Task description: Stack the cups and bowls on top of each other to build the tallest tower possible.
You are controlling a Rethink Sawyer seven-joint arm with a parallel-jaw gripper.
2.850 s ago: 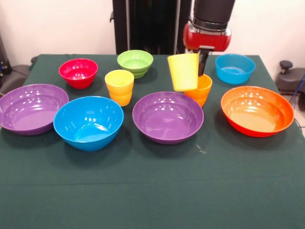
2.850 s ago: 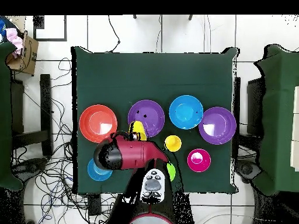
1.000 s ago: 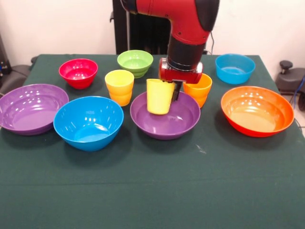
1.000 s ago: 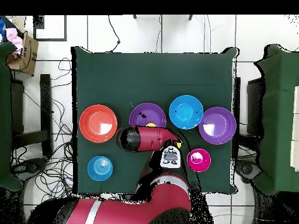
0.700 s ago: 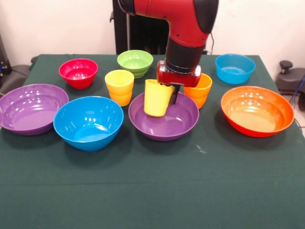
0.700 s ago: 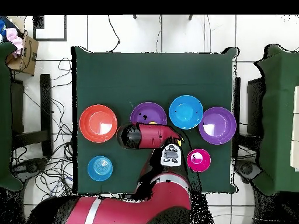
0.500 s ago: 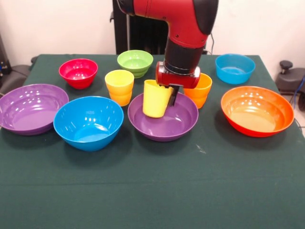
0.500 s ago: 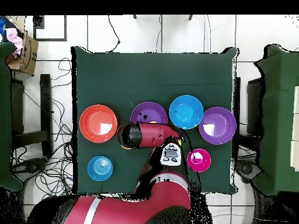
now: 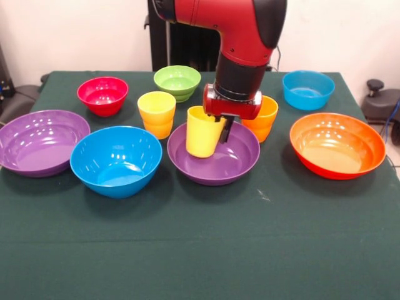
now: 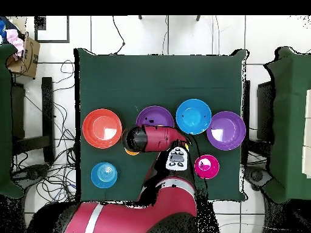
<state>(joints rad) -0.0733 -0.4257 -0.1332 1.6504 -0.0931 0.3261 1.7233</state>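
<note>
Our gripper [image 9: 220, 128] is clamped on the rim of a yellow cup [image 9: 203, 132], one dark finger [image 9: 225, 129] showing on the cup's right side. We see the cup held upright with a slight tilt, over the far left part of the middle purple bowl [image 9: 214, 154]; whether its base touches the bowl we cannot tell. Just behind the gripper's right side stands an orange cup [image 9: 262, 119], partly hidden by the red wrist. To the left of the held cup we find a second yellow cup standing on the green cloth [image 9: 200, 250].

Farther out, the large blue bowl [image 9: 116, 160] sits just beside the middle purple bowl, and the other purple bowl [image 9: 39, 142] lies at the left end, its rim overlapped by the blue one in the front view. The large orange bowl [image 9: 337, 145] rests at the right, apart from the rest. Along the far row we count the small red bowl [image 9: 102, 95], the light green bowl [image 9: 177, 82] and the small blue bowl [image 9: 307, 89]. From overhead, the red arm [image 10: 152, 139] covers the cup and the near edge of the middle purple bowl.
</note>
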